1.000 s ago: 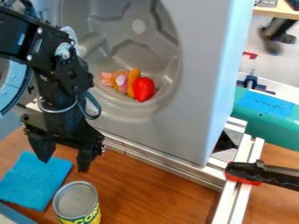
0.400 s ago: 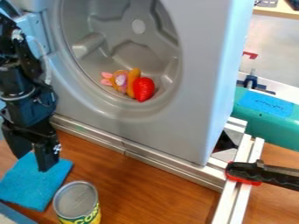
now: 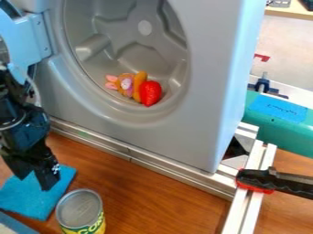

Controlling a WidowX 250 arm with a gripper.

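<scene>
Blue cloth (image 3: pixel 36 201) is spread flat on the wooden table (image 3: pixel 165 201), at its near left part, and is partly covered from sight by the gripper (image 3: pixel 35 181). Behind it, most of the space is taken up by a grey appliance front (image 3: pixel 202 105) with a round, hollowed drum opening. The black arm (image 3: pixel 21 123) is seen at the left edge, and a teal case (image 3: pixel 287 137) is set at the right. A metal rail (image 3: pixel 171 168) is laid along the appliance's foot, with a black clamp (image 3: pixel 281 183) at its right end. A can (image 3: pixel 79 210) is stood upright just beside the cloth. Inside the drum, a red toy (image 3: pixel 150 93) is rested against an orange and pink plush toy (image 3: pixel 125 83)

The claw is released, its fingers held apart with nothing gripped. The step in hand is judged to be one of positioning over the cloth; for any grasp there, a centred descent, a pinched fold and clearance from the can would be called for

Contact between fingertips and cloth cannot be made out. The arm's upper part and the can's base are cut off, and whether the orange piece is joined to the plush toy cannot be told
</scene>
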